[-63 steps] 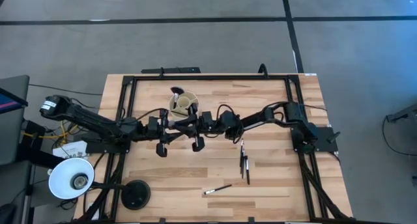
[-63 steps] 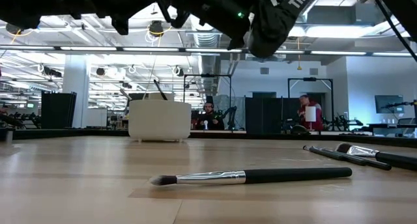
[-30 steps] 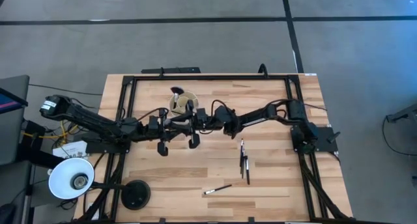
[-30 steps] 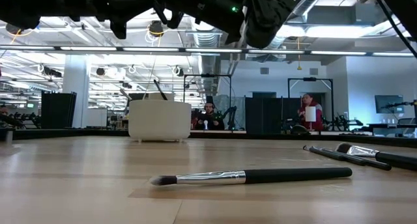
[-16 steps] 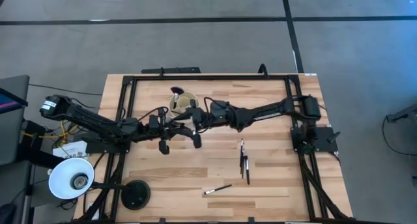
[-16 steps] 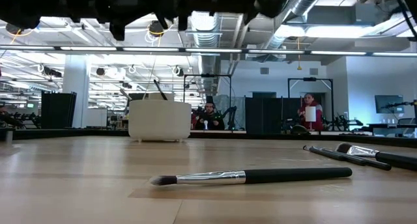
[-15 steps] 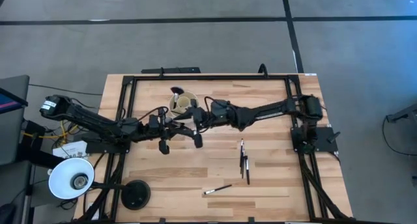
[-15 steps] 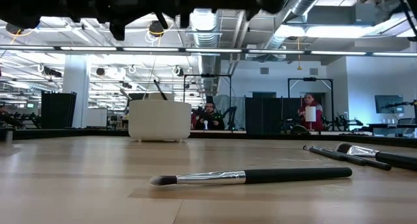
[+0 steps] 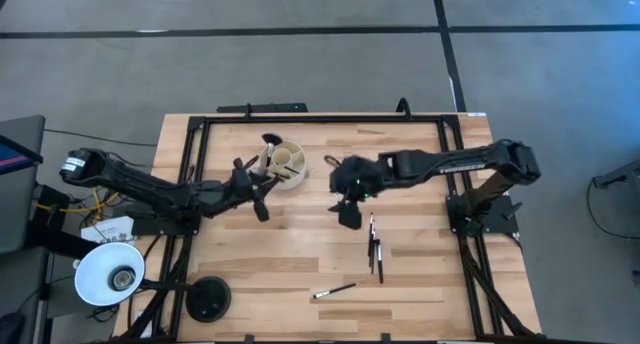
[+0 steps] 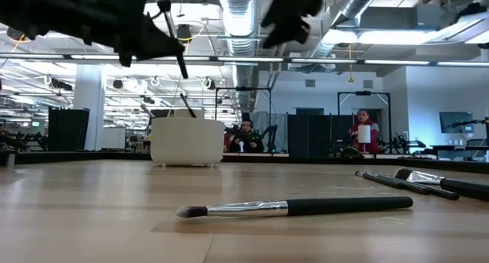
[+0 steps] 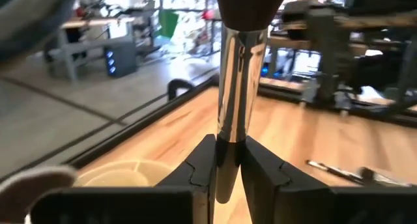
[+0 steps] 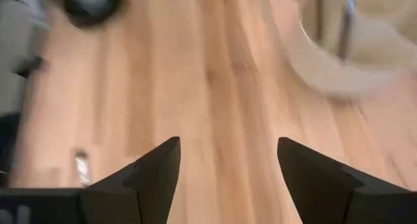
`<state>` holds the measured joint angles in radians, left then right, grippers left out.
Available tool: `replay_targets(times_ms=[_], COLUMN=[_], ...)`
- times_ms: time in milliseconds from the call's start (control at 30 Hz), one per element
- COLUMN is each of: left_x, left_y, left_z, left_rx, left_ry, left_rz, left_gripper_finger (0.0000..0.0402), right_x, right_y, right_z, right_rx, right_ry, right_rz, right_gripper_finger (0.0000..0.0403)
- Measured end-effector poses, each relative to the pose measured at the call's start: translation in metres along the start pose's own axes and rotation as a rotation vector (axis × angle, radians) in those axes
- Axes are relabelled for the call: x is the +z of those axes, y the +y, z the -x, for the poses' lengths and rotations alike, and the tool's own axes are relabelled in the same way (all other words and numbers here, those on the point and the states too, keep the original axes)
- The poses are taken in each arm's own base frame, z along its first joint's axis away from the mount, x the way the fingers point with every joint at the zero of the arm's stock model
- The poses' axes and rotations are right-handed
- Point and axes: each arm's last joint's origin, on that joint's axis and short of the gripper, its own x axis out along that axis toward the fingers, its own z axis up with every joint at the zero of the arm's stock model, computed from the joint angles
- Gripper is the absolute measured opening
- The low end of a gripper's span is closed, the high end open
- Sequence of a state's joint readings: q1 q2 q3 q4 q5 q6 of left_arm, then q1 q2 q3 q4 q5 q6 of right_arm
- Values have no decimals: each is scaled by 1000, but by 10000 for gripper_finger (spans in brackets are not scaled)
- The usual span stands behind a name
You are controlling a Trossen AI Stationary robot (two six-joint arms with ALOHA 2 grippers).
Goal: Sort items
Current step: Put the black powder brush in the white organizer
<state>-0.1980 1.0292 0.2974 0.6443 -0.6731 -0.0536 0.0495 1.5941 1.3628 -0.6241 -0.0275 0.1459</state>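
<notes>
- Nearest the table's front edge: one lone brush (image 9: 333,291) lying flat, at about 6 o'clock from table centre; in the low view it is the closest thing (image 10: 294,208), pale tip to the left, silvery ferrule, dark handle to the right.
- Further in, toward 4 o'clock: a small cluster of brushes (image 9: 375,249) lying nearly parallel, lengthwise front to back. At least three; the exact count cannot be told from above. The low view shows three of them at the right edge (image 10: 428,182).
- Right gripper (image 9: 347,212) hangs over the table just past that cluster's far end, at about 12 o'clock from it. Its wrist view shows the fingers (image 12: 151,168) spread wide, with bare wood between them and nothing held.
- Left gripper (image 9: 258,189) is at about 9 o'clock from centre, just beside the cup's near-left side. Jaws closed narrow on a large brush (image 11: 236,100): shiny metal ferrule and dark-reddish head above the fingers (image 11: 202,168).
- In the low view that brush's thin dark handle (image 10: 174,37) slants down from the left gripper, above the cup.
- Farthest: one round cream cup (image 9: 284,162) at about 11 o'clock, with at least one brush standing in it (image 9: 270,143), fluffy head at the far-left rim.
- Table (image 9: 420,284): light wood inside a black frame.
</notes>
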Motion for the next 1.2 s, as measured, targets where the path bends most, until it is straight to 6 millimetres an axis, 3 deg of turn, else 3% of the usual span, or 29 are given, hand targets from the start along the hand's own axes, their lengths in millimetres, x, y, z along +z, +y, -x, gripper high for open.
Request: replay_targets(times_ms=[167, 333, 633, 1200], left_x=[-9, -28, -46, -60], left_y=[9, 12, 19, 19], left_z=[-11, -24, -35, -38], left_rx=[69, 110, 195, 208], left_ry=[48, 137, 211, 274], left_rz=[4, -9, -54, -72], left_gripper_finger=[49, 49, 50, 79], right_x=[-11, -15, -14, -16], right_y=[12, 15, 24, 31], right_z=[-17, -32, -12, -15], right_rx=[-194, -265, -244, -232], right_ry=[68, 93, 65, 70], right_rz=[19, 45, 64, 71], right_gripper_finger=[249, 249, 249, 249])
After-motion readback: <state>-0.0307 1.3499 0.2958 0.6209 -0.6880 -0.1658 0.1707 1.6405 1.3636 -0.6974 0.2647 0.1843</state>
